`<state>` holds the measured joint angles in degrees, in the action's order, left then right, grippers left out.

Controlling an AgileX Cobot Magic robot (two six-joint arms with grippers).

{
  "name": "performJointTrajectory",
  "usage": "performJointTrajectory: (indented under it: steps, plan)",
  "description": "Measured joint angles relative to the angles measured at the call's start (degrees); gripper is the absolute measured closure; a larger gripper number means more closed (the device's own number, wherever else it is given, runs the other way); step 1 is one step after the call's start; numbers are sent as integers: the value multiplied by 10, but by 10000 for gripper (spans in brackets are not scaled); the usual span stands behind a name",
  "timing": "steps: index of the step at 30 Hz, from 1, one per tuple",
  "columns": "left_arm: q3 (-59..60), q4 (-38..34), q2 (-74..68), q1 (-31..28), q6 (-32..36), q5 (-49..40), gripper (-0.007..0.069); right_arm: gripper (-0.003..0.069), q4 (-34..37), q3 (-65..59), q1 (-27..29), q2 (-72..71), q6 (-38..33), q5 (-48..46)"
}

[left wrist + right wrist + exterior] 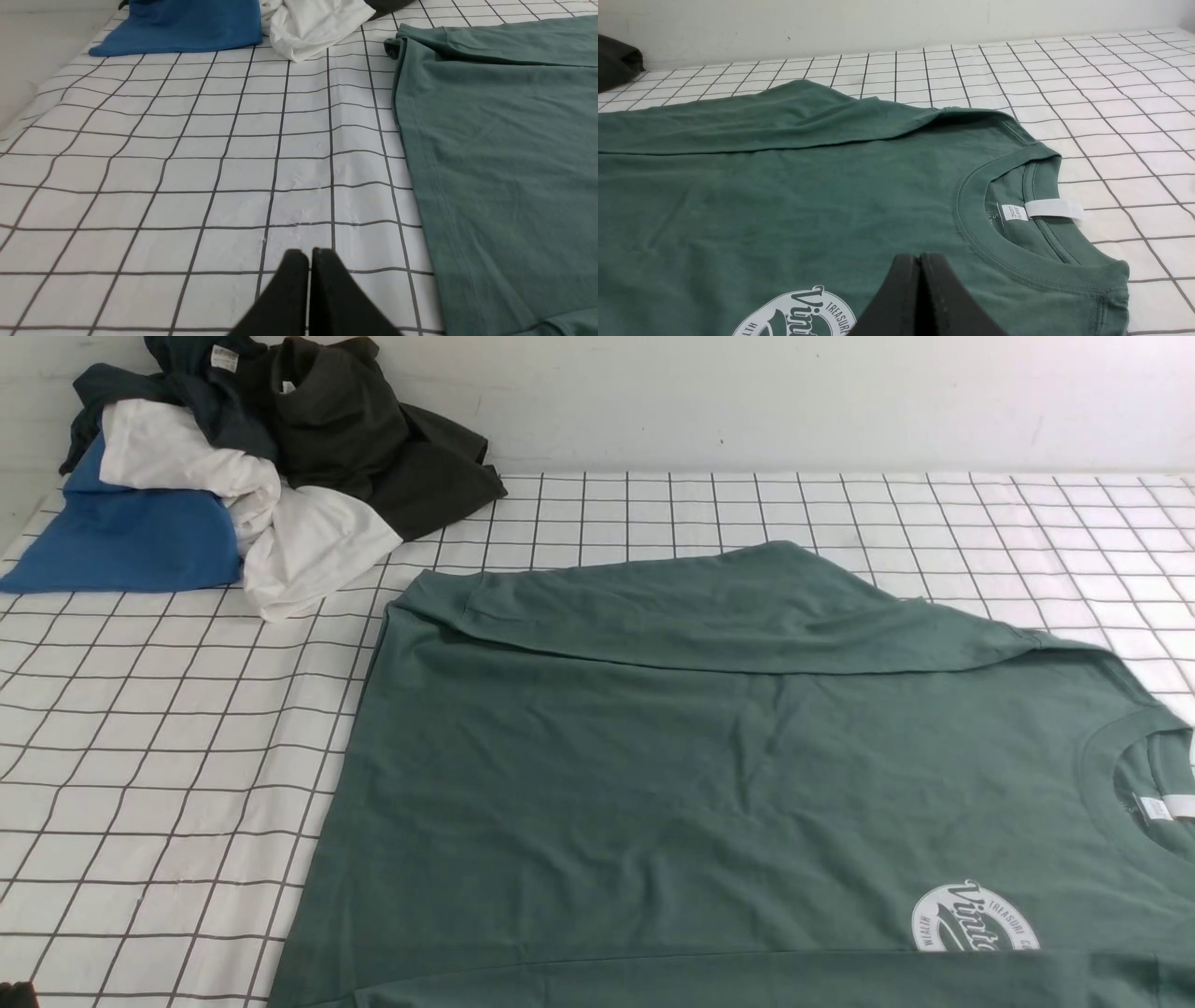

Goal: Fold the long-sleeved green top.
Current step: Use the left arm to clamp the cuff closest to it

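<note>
In the front view, the green long-sleeved top point(653, 756) lies spread in front of me, chest up, its ribbed crew neck point(1111, 784) toward my right and its hem toward my left. The cotton is matte and softly rumpled, with shallow creases across the body. One sleeve point(691, 616) is laid along the far side in a long, tapering band; another band of cloth point(747, 980) crosses the near side and covers part of the round white logo print point(971, 919). Beneath it, the desk point(168, 747) wears a white cover with a wavy black grid. At the far left sits a loose heap: a smooth blue garment point(131, 541), a crumpled white garment point(308, 541), a dark navy garment point(215, 401) and an olive-black garment point(345, 420) with pointed folds.

In my left wrist view, my left claw point(309, 254) is clenched, its dark tips together over the gridded cover, with nothing between them. The top's straight, stitched hem point(434, 163) runs near it.

In my right wrist view, my right claw point(920, 259) is clenched too, empty, over the chest of the top. The curved neckband shows fine ribbing, and inside it are a small printed label point(1014, 213) and a plain white strip point(1054, 208).
</note>
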<state>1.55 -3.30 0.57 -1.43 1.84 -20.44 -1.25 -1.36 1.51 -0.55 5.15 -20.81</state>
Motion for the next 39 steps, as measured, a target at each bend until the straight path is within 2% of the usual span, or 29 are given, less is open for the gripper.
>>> performJointTrajectory:
  steps: [32,35,36,38,39]
  plan:
    - [0,1,0,0,-3,8,631,674,-13,0,0,0,13,1]
    - [0,-64,0,0,-56,18,631,674,0,0,0,0,16,1]
    - [0,-64,0,0,-56,18,631,674,2,0,0,0,17,1]
    - [0,-182,0,0,-137,28,631,674,67,0,0,0,42,1]
    - [0,-191,0,0,-143,29,631,674,74,0,0,0,45,1]
